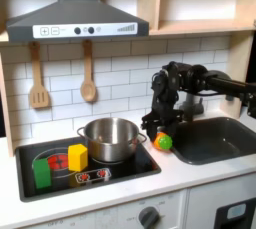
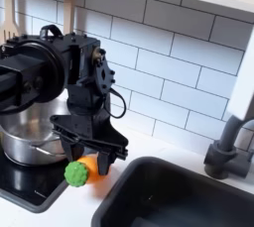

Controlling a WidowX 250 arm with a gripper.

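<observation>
Black pincer (image 2: pixel 87 155) above unlabelled green-orange toy (image 2: pixel 79 171).

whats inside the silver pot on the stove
In the first exterior view the silver pot shows only bare metal wall inside; its near rim hides the bottom, so something low could sit there.

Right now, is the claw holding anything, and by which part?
Cannot tell. The claw sits just over the green and orange toy beside the pot, but no grip is visible.
</observation>
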